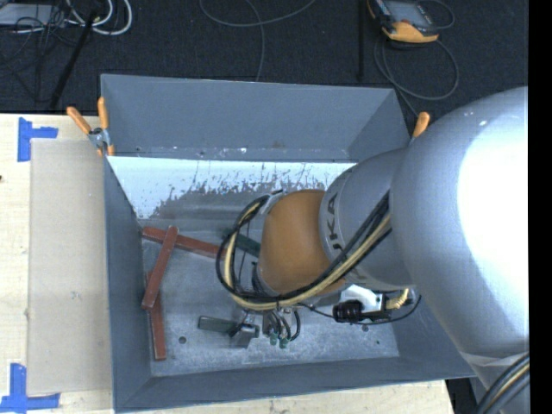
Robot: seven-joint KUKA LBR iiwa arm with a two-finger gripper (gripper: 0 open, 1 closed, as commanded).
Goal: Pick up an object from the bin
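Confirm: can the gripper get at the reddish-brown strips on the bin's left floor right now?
Probably yes. The reddish-brown strips lie uncovered on the floor, and only a small dark grey piece sits between them and the gripper. The bin's left wall close by may crowd it.

- Pretty much the only readable thing is dark lettering on the grey arm (366,201). I make out "KA".
- It runs sideways up the arm segment, right beside the orange cover (293,240). The start is hidden behind the cables (345,261).
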